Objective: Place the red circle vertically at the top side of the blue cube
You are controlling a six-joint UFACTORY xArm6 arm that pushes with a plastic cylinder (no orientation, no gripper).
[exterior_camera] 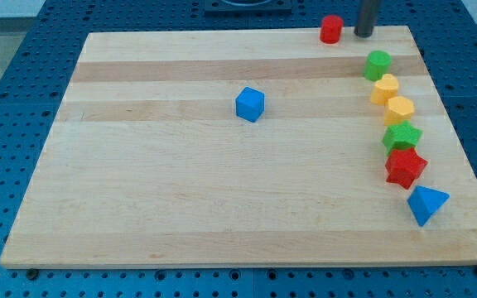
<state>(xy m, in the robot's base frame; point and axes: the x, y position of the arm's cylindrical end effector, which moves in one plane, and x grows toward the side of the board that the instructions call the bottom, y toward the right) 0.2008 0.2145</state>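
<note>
Presently no claw shows on this arm, so open or closed cannot be told; it ends in a dark rod, and my tip rests at the counter's top edge toward the view's right. Rod stands upright, its upper part cut off by the view's top. Tip sits just right of the red circle, a narrow gap between them, not touching.

Red circle: at the counter's top edge, right of centre. Blue cube: near mid-counter, well apart from the red circle, down and to the view's left of it.

Along the right side, a curved row running top to bottom: green block, yellow block, second yellow block, second green block, red star, blue triangular block. Neighbours in the row lie close or touching.
</note>
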